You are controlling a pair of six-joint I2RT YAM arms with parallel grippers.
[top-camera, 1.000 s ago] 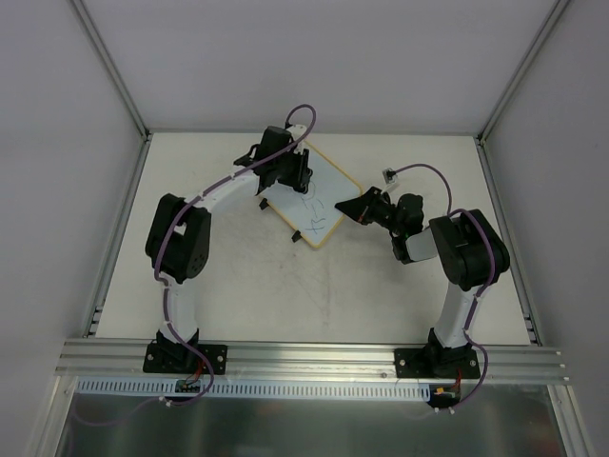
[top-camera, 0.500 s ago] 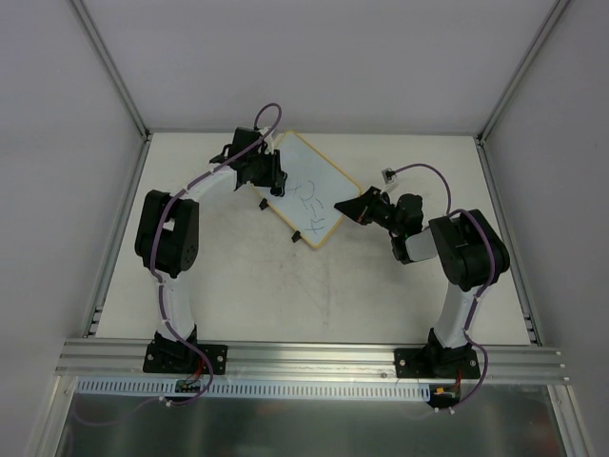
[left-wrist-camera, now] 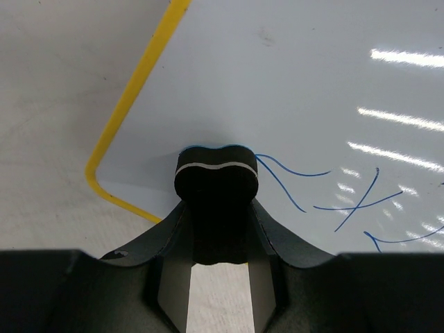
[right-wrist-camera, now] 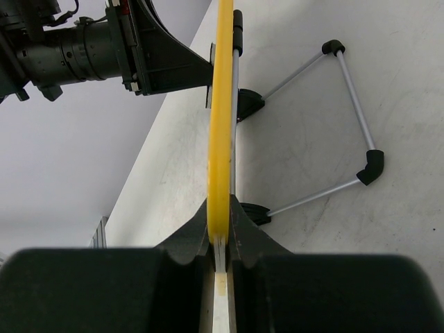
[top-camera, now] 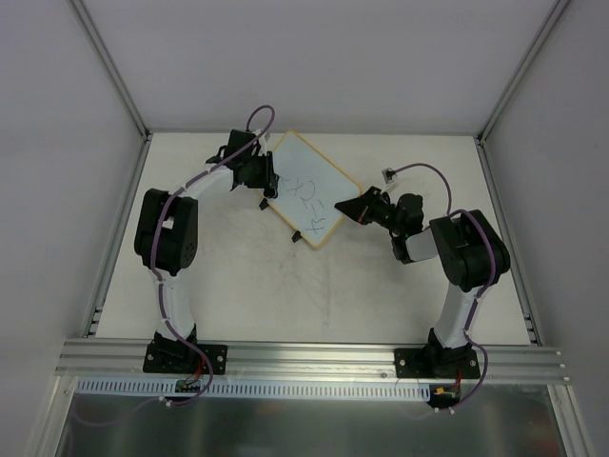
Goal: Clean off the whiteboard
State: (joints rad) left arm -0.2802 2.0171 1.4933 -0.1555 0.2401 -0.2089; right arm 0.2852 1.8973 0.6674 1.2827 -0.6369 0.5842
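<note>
Left gripper (left-wrist-camera: 217, 211), mine, is clamped on a small black eraser (left-wrist-camera: 216, 173), whose face appears to press against the whiteboard (top-camera: 309, 186) near its left corner, just inside the yellow frame (left-wrist-camera: 132, 104). The board sits at the far middle of the table (top-camera: 285, 295), turned cornerwise and propped on a wire stand (right-wrist-camera: 350, 118) whose capped feet rest on the tabletop behind it. At the board's right edge my right gripper (right-wrist-camera: 220, 239) is closed on the rim, the yellow strip pinched between its fingers. Blue pen strokes (left-wrist-camera: 347, 201) lie just to the right of the eraser, one line touching its edge, and more writing runs out of the wrist view. I judge the wiping barely begun. To do it well, I should keep the eraser flat on the surface and press evenly. I should draw it rightward through the strokes in overlapping passes and stop short of the frame so that it does not slip off the edge. My right grip needs to stay firm against that push, because a propped board could slide or fold back on its stand. Light pressure risks smearing the ink instead of lifting it.
</note>
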